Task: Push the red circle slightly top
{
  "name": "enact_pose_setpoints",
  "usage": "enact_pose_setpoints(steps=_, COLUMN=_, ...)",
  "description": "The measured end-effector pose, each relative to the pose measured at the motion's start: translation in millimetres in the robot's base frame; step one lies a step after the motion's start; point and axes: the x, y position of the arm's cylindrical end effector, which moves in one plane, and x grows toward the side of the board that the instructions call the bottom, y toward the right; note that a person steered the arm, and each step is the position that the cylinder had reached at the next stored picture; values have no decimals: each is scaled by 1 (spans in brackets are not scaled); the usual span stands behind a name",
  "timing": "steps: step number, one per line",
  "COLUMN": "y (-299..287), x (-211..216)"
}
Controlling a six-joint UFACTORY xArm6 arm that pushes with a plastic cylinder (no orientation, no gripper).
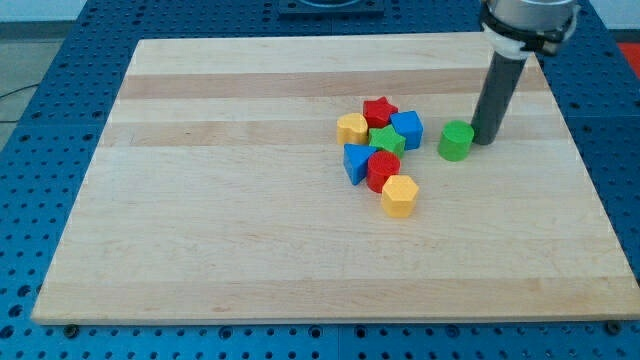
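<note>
So the arm comes in from the view's top right corner, grey collar up high and the dark rod [497, 95] hanging pretty much straight down onto the wooden board [220, 230]. There are no jaws on this thing to spread or pinch, it's just a plain rod, nothing held. My tip [486, 140] sits on the board right beside the green cylinder [456, 141], on that block's right side, looking like it's touching or just about touching, hard to call from this angle.

Everything else is off to the left of my tip in one tight bunch. Closest in is the blue cube [407, 129], near the green cylinder but with a gap between them. Next to that, the green star [386, 139] sits in the middle of the bunch, with the red star [379, 110] above it toward the view's top and the yellow rounded block [352, 128] at the bunch's left edge.

The red circle [383, 170] is lower left of my tip, well apart from it, with the green cylinder and the blue cube nearer. It's pressed up against a blue block [356, 161] on its left (shape's not clear) and the yellow hexagon [399, 195] just below it toward the view's bottom.
</note>
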Motion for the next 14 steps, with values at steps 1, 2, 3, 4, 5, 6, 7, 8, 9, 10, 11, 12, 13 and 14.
enact_pose_setpoints(steps=1, y=-49, x=17)
enact_pose_setpoints(steps=2, y=-7, x=37)
enact_pose_setpoints(steps=3, y=-17, x=125)
enact_pose_setpoints(steps=4, y=-62, x=169)
enact_pose_setpoints(steps=5, y=-95, x=158)
enact_pose_setpoints(steps=6, y=-128, x=130)
enact_pose_setpoints(steps=7, y=-141, x=128)
enact_pose_setpoints(steps=8, y=-136, x=122)
enact_pose_setpoints(steps=9, y=-120, x=105)
enact_pose_setpoints(steps=10, y=-102, x=102)
enact_pose_setpoints(steps=11, y=-97, x=95)
enact_pose_setpoints(steps=12, y=-99, x=82)
enact_pose_setpoints(steps=13, y=-151, x=106)
enact_pose_setpoints(steps=14, y=-170, x=101)
